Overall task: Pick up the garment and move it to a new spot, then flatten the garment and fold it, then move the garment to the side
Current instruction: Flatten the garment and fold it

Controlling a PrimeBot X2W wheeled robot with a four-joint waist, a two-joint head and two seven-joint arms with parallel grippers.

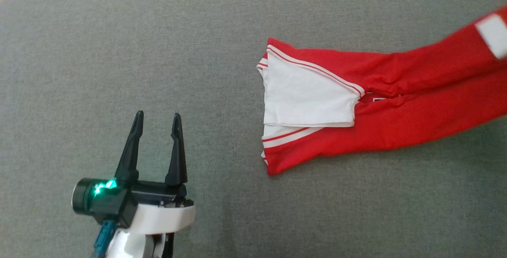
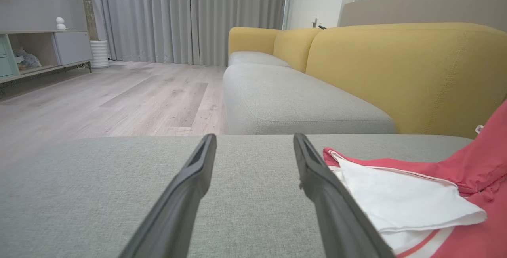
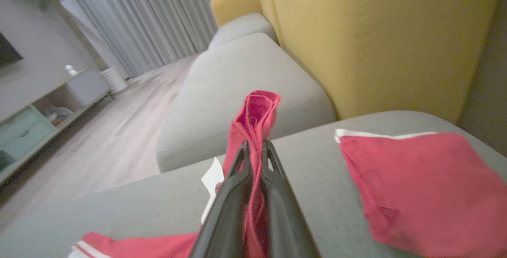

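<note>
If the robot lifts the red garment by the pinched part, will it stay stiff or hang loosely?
Probably floppy: the red garment lies in soft folds and bunches into a narrow ridge where the right gripper pinches it. It looks thin and light, so its free end would likely drag over the grey cushion.

Right hand (image 3: 253, 147) (clamped) on red garment (image 3: 255, 119)

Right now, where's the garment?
Head view: the garment lies on the grey cushion, right of the open left gripper; its right end is pinched in the right gripper.
</note>
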